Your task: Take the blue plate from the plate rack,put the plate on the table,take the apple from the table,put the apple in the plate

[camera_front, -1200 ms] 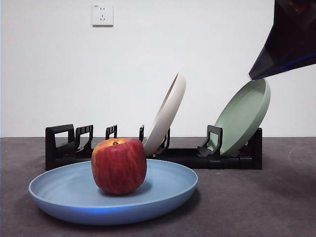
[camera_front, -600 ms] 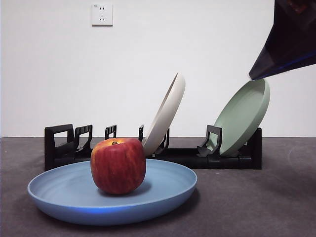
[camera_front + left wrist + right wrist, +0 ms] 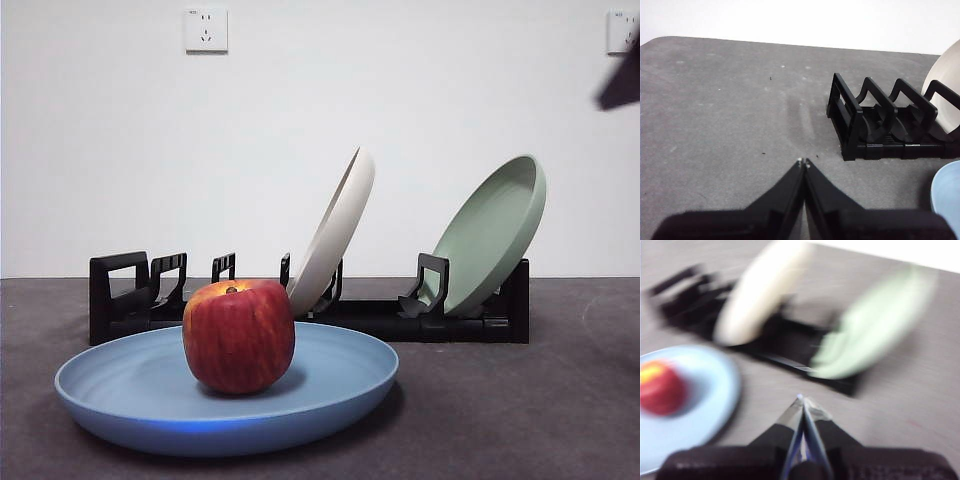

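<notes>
Speckled grey table (image 3: 520, 420); blocky red apple (image 3: 239, 335) in matte blue plate (image 3: 340, 375).

The left gripper (image 3: 804, 162) was matte black, its two jaws long wedges that tapered from a broad, blocky black base to fine points, each point tipped with a tiny pale, metallic-looking speck. The right gripper (image 3: 802, 399) had the same black wedge-shaped jaws rising from a wide dark base, but here the inner edges caught the light as pale, silvery strips with a thin blue line running down the seam between them; the picture was blurred, so finer detail could not be made out. In the front view only a small dark, angular piece of an arm (image 3: 622, 85) showed at the upper right edge, plain black with no visible markings.
</notes>
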